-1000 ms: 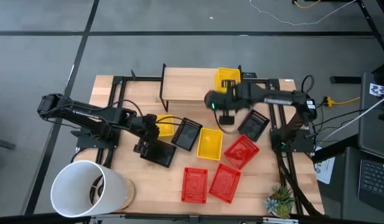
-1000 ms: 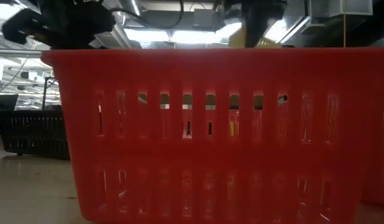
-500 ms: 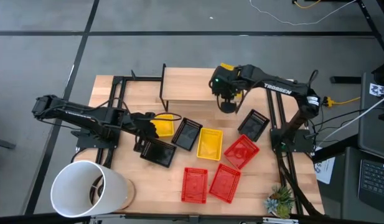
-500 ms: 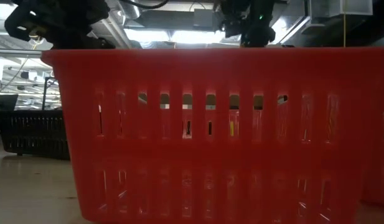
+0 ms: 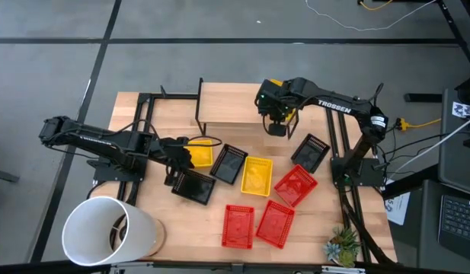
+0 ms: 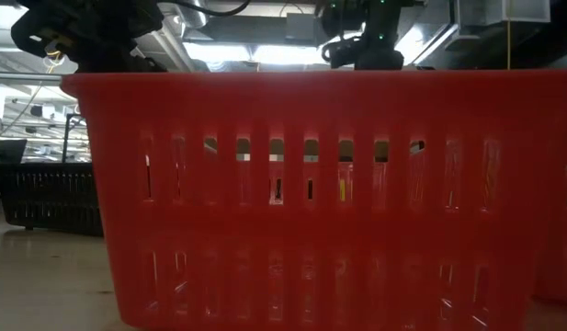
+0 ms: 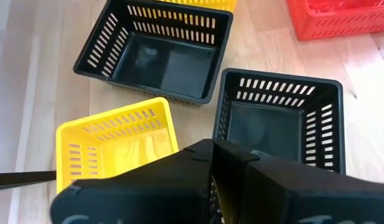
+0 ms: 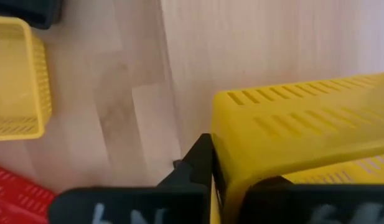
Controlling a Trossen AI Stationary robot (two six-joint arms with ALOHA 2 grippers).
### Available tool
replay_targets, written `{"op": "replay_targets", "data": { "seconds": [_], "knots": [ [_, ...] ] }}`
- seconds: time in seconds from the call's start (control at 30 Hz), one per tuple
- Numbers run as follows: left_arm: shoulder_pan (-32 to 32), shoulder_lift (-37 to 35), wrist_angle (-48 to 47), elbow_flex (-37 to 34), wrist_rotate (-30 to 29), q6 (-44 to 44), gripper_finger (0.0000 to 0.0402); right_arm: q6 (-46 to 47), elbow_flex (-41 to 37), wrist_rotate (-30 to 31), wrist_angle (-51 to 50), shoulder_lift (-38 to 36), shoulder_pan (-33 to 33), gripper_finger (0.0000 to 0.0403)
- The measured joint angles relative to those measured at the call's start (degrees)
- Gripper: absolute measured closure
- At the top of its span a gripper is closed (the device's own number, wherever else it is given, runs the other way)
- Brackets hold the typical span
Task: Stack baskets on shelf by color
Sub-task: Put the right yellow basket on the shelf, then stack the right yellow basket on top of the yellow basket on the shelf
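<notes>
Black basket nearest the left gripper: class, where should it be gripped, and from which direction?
Probably pinch one thin side wall at its rim, coming straight down from above: the black basket sits upright, open-topped, with its rim unobstructed.

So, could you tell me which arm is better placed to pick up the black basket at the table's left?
The left. Its gripper hovers right at that black basket, which shows in its wrist view. The right gripper is at the shelf, gripping a yellow basket.
</notes>
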Motion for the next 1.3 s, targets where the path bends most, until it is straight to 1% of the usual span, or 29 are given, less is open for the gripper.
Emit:
{"op": "replay_targets", "data": {
  "seconds": [0.2,0.27,0.4,0.5,0.63,0.8,0.9,0.97,1.0,1.13,1.3],
  "knots": [
    [0.0,0.0,0.0,0.0,0.0,-0.1,0.0401,0.2,0.0,0.0,0.3,0.0,0.0,0.0344],
    [0.0,0.0,0.0,0.0,0.0,-0.4,0.0401,0.2,0.0,-0.8,1.0,0.0,0.0,0.0331],
    [0.0,0.0,0.0,0.0,0.0,-0.5,0.0401,0.3,0.0,-1.3,0.6,0.0,0.0,0.0314],
    [0.0,0.0,0.0,0.0,0.0,-0.4,0.0401,0.3,0.2,-1.3,0.5,0.0,0.0,0.0312],
    [0.0,0.0,0.0,0.0,0.0,-0.5,0.0401,0.3,2.4,-1.0,0.0,0.0,0.0,0.0312],
    [0.0,0.0,0.0,0.0,0.0,-1.4,0.0401,1.0,5.7,0.3,-6.4,0.0,0.0,0.0312],
    [0.0,0.0,0.0,0.0,0.0,-1.7,0.0401,1.8,5.8,1.4,-9.3,0.0,0.0,0.0312],
    [0.0,0.0,0.0,0.0,0.0,-1.7,0.0401,1.8,5.1,1.5,-9.5,0.0,0.0,0.0312],
    [0.0,0.0,0.0,0.0,0.0,-1.7,0.0401,1.8,4.8,1.9,-9.6,0.0,0.0,0.0312],
    [0.0,0.0,0.0,0.1,0.0,-1.9,0.0401,3.1,4.5,6.9,-11.4,0.0,0.0,0.0312],
    [0.0,0.0,0.0,0.1,0.0,-1.9,0.0401,4.6,4.5,8.2,-13.7,0.0,0.0,0.0312]
  ]
}}
